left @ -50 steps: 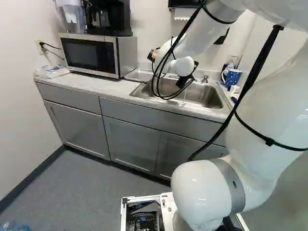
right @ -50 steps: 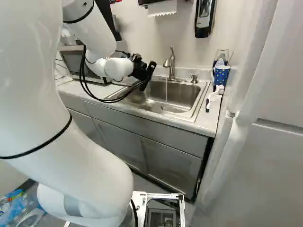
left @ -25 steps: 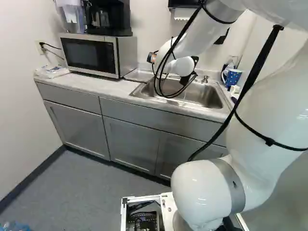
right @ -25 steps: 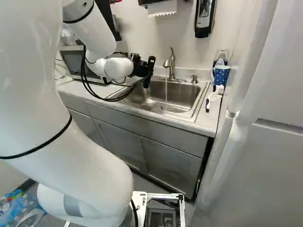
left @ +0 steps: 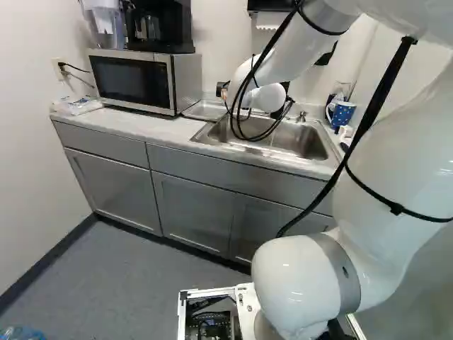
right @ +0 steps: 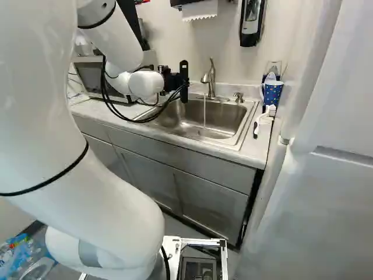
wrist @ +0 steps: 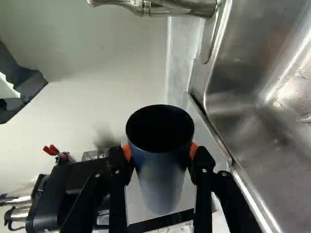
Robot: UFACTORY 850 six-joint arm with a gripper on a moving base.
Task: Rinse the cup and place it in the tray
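Far left, on the wall: one outlet (left: 59, 69), black plug fitted. Below it, on the pale surface (left: 152, 127): one white packet (left: 78, 106).

To its right: one microwave (left: 127, 79), standing on the surface; on its top, one clear pitcher (left: 105, 28) at left, one black coffee maker (left: 170, 28) at right. Under the surface: grey cabinets (left: 191, 212).

Between microwave and sink: one metal tray (left: 205, 110), lying flat.

At the sink's left side: my end effector (right: 169, 81), closed on one dark cup (wrist: 163, 170), an orange pad against each side. The cup's open mouth faces back toward my wrist. It is held near the tray, in the air; whether it is directly over the tray, I cannot tell.

Next: one metal sink (right: 224, 119), set into the surface. At its far edge, one faucet (right: 211, 79), with a thin stream of water (right: 204, 114) falling into the sink. Above, on the wall, a white paper towel (right: 199, 10) hangs. Right of the faucet: one small metal pump (right: 239, 98); higher, one black-and-white soap dispenser (right: 250, 23).

Far right corner: one blue patterned mug (right: 272, 93); nearer, one brush (right: 255, 128) with a dark end, on the surface.
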